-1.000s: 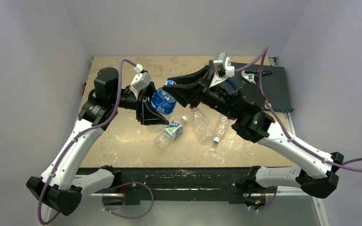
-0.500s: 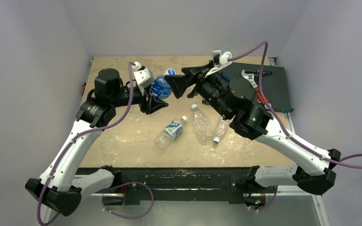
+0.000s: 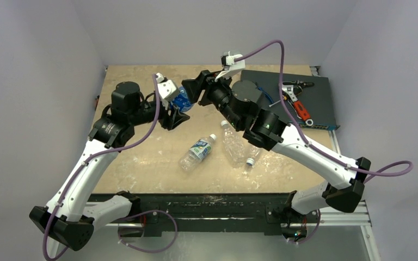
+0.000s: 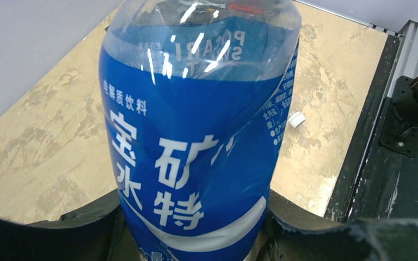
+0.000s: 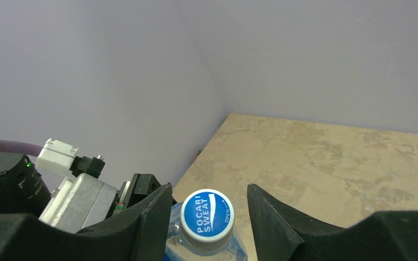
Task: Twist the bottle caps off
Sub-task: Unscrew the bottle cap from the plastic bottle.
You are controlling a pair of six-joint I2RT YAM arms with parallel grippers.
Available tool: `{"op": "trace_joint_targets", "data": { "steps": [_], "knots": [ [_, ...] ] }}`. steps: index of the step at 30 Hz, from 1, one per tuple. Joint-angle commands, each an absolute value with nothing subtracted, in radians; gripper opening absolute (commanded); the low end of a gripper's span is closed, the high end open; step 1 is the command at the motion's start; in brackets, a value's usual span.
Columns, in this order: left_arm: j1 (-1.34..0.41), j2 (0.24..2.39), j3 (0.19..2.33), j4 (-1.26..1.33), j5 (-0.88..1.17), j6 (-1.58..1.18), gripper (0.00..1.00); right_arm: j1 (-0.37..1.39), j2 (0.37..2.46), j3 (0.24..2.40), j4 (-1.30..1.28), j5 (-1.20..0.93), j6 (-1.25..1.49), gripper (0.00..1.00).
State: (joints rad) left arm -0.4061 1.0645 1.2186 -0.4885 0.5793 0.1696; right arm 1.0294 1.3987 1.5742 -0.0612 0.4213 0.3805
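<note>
Two tools were engaged on one workpiece. L tool (image 3: 177,115) was clamped on the lower body of the blue-label bottle (image 4: 196,163), holding it clear of the tabletop (image 3: 141,157) w/ the neck tilted toward the R arm. Purpose, as judged: the L side acts as a vise, so the body cannot rotate while torque goes into the cap. Thin plastic wall, so over-squeeze may deform it.

R tool (image 5: 206,190) sat astride the blue cap (image 5: 207,213), fingers apart, w/ a sliver of gap visible each side and no contact yet. Approach axis was approx. in line w/ the neck, which suits a twist by wrist roll. Next req., as judged: close on the cap rim, then rotate.

Green-label bottle (image 3: 197,152), clear bottle (image 3: 232,142) and second clear bottle (image 3: 254,151) lay on their sides mid-tabletop, well apart from both tools, prob. queued. The white cap (image 4: 296,118) near the dark rail (image 4: 359,157) was still on a clear bottle. The other lying bottles were capped too, which suggests none of them was done yet.
</note>
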Motion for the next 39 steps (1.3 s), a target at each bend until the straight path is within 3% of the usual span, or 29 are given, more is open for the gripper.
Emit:
{"op": "trace_joint_targets", "data": {
  "steps": [1, 5, 10, 13, 20, 27, 32, 39],
  "knots": [
    [-0.402, 1.038, 1.217, -0.464, 0.574, 0.174, 0.30, 1.035, 1.396, 1.628, -0.035, 0.456, 0.391, 0.54],
    [-0.402, 1.036, 1.213, -0.461, 0.577, 0.171, 0.31, 1.035, 1.392, 1.611, -0.003, 0.444, 0.400, 0.41],
    [-0.402, 1.036, 1.213, -0.456, 0.599, 0.161, 0.31, 1.035, 1.382, 1.582, 0.033, 0.393, 0.419, 0.10],
    [-0.402, 1.034, 1.221, -0.454, 0.643, 0.139, 0.31, 1.035, 1.367, 1.558, 0.052, 0.355, 0.422, 0.00],
    [-0.402, 1.044, 1.280, -0.499, 0.980, 0.094, 0.30, 1.020, 1.292, 1.476, 0.148, 0.175, 0.358, 0.00],
    [-0.402, 1.071, 1.339, -0.549, 1.294, 0.026, 0.30, 0.916, 1.205, 1.400, 0.265, -0.302, 0.369, 0.00],
    [-0.402, 1.049, 1.307, -0.411, 1.351, -0.131, 0.29, 0.909, 1.183, 1.372, 0.318, -0.462, 0.367, 0.00],
    [-0.402, 1.045, 1.289, -0.328, 1.388, -0.199, 0.29, 0.910, 1.157, 1.325, 0.352, -0.456, 0.319, 0.00]
  ]
}}
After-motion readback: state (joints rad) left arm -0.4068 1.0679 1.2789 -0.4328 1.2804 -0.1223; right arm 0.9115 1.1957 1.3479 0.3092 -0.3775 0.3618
